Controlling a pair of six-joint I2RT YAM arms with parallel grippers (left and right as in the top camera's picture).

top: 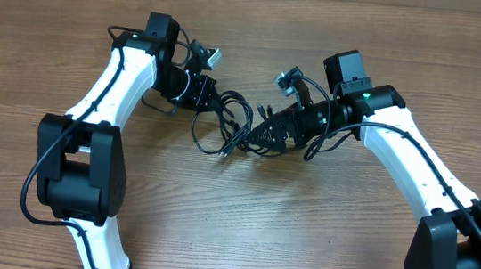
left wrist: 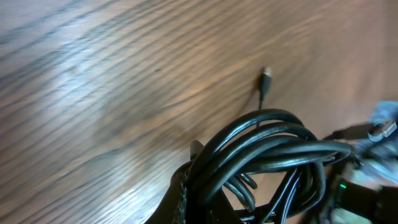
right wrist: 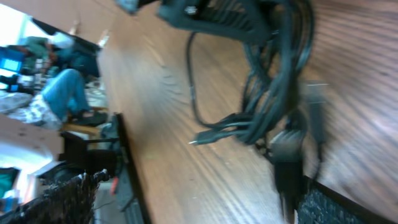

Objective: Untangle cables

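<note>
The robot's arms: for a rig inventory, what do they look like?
The left arm and right arm have rounded white link shells joined by chunky black joint housings, with a black wire running along each. The left gripper and right gripper are black, each wrist topped by a boxy black module. A green light glows on the right wrist.
</note>
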